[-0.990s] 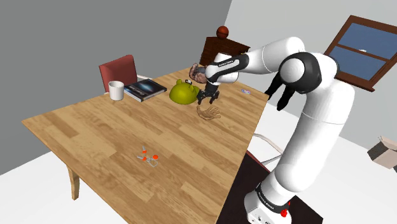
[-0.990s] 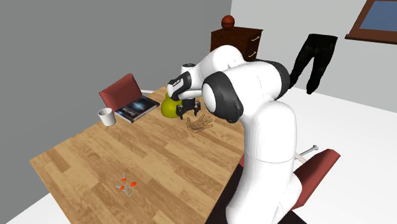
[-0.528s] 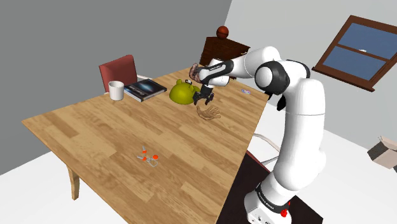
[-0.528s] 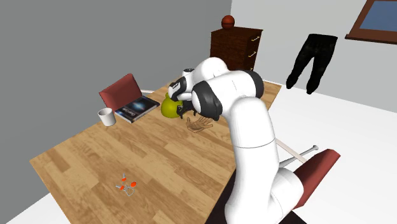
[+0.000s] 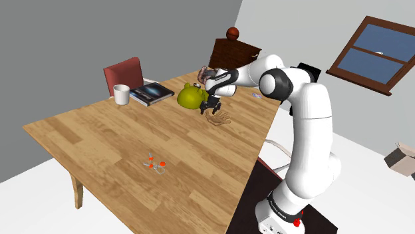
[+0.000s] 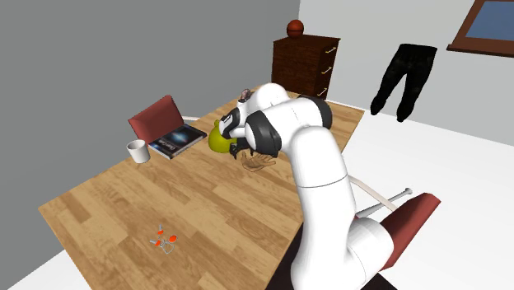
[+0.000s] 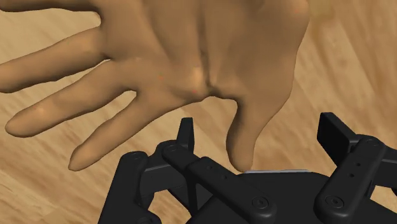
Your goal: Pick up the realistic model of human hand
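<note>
Gripper (image 5: 211,108) hangs just above the tan hand model (image 5: 219,119), which lies flat on the wooden table (image 5: 100,139) mid-frame. Its fingers (image 7: 184,137) are spread either side of one digit. In the second exterior view the arm hides most of the model.

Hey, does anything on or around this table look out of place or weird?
Two things stand out. A pair of black trousers hangs flat against the light wall with no hook visible. Small orange-red pieces lie scattered loose on the wooden table, far from the hand model.

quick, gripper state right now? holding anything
Gripper: open, holding nothing. One finger of the model hand lies between the gripper's spread fingers, not clasped.
</note>
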`<state>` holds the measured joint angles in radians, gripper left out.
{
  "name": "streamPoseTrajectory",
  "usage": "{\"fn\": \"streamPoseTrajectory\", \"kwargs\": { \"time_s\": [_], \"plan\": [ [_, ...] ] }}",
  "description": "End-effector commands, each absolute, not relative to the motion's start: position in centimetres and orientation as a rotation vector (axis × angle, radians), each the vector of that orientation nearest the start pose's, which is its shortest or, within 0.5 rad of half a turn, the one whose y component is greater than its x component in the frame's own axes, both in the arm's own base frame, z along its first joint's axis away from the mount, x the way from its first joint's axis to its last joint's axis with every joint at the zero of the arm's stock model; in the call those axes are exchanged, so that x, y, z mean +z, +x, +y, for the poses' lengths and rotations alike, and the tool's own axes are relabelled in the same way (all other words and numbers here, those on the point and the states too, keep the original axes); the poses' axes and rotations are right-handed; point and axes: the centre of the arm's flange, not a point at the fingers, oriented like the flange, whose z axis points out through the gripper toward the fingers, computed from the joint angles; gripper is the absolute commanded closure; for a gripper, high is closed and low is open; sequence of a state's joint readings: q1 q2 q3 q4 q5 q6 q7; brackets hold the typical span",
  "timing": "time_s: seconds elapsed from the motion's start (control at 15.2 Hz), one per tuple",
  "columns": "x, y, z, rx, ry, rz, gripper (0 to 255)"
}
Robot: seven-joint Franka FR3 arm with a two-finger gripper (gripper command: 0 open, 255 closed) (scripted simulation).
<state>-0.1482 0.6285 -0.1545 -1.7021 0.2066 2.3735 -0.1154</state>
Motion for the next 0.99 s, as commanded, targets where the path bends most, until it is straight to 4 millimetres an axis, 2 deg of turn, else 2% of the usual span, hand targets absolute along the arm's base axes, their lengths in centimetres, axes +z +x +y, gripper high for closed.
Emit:
{"fn": "streamPoseTrajectory", "kwargs": {
  "time_s": [0.0,0.07,0.13,0.73,0.92],
  "plan": [
    [22.9,65.4,-19.1,-0.101,-3.06,0.464,0],
    [22.9,65.4,-19.1,-0.101,-3.06,0.464,0],
    [22.9,65.4,-19.1,-0.101,-3.06,0.464,255],
    [22.9,65.4,-19.1,-0.101,-3.06,0.464,255],
    [24.5,65.4,-19.1,-0.101,-3.06,0.464,255]
  ]
}}
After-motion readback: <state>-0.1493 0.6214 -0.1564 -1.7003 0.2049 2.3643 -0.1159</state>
